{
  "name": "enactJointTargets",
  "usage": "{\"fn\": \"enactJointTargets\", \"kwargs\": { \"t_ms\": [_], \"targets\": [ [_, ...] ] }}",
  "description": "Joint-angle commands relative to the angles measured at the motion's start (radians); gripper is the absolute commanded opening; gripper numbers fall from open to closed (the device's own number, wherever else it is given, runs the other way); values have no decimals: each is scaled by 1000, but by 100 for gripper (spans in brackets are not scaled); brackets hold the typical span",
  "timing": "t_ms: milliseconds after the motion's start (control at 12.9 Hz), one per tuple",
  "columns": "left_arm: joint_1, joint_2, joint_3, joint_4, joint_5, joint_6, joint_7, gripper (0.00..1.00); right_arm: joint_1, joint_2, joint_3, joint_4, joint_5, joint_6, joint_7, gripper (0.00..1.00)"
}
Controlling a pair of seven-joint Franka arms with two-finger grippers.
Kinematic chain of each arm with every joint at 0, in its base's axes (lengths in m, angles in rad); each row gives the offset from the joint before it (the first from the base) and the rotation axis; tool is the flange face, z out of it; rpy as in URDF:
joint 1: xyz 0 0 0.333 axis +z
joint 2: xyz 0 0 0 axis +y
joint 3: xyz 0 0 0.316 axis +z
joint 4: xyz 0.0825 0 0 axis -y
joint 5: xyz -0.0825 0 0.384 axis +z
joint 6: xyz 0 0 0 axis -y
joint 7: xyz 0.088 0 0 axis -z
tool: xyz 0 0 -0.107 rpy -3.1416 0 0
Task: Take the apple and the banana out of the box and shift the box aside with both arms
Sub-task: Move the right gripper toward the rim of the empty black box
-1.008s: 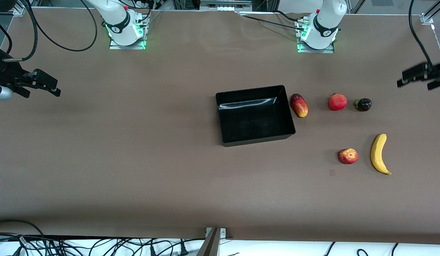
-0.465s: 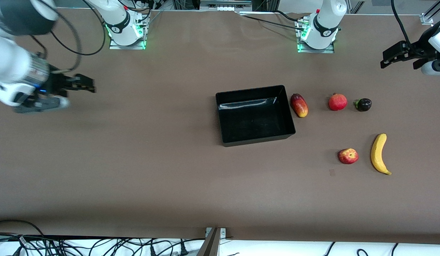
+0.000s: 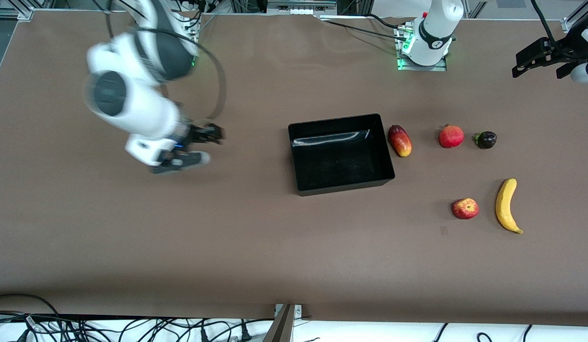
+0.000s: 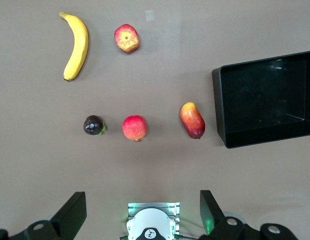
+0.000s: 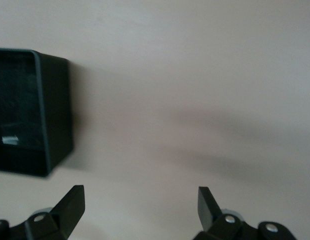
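We've got the box (image 3: pixel 340 153) sitting mid-surface (image 3: pixel 227 237), empty. The apple (image 3: pixel 465 208) and banana (image 3: pixel 506 205) lie side by side toward the left arm's end, nearer the front camera than the mango (image 3: pixel 400 140). Right claw (image 3: pixel 198 142) hangs released over bare surface beside the box. Left claw (image 3: pixel 536 59) hovers released over the surface's end, holding nothing.

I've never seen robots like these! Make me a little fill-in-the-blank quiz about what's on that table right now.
1. The black box holds ____ fruits.
2. The long yellow fruit beside the apple is a ____.
3. Both the left gripper and the right gripper have their fingers ____.

Missing words: no; banana; open
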Motion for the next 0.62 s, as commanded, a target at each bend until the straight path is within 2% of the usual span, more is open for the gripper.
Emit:
{"fn": "enactJointTargets", "kwargs": {
  "t_ms": [0, 155, 310, 465, 543],
  "targets": [
    [82, -18, -86, -18, 12, -11, -10, 100, 120, 126, -12, 37, 20, 157, 68, 100],
    [106, -15, -112, -18, 12, -10, -12, 100, 214, 213, -12, 72, 14, 270, 146, 100],
    [151, 20, -153, -5, 3, -9, -15, 100, 287, 278, -19, 101, 5, 318, 198, 100],
    [175, 58, -163, 47, -26, -45, -15, 100, 324, 310, -19, 101, -27, 381, 221, 100],
    [203, 68, -189, 54, -26, -46, -15, 100, 338, 333, -19, 100, -44, 397, 241, 100]
  ]
}}
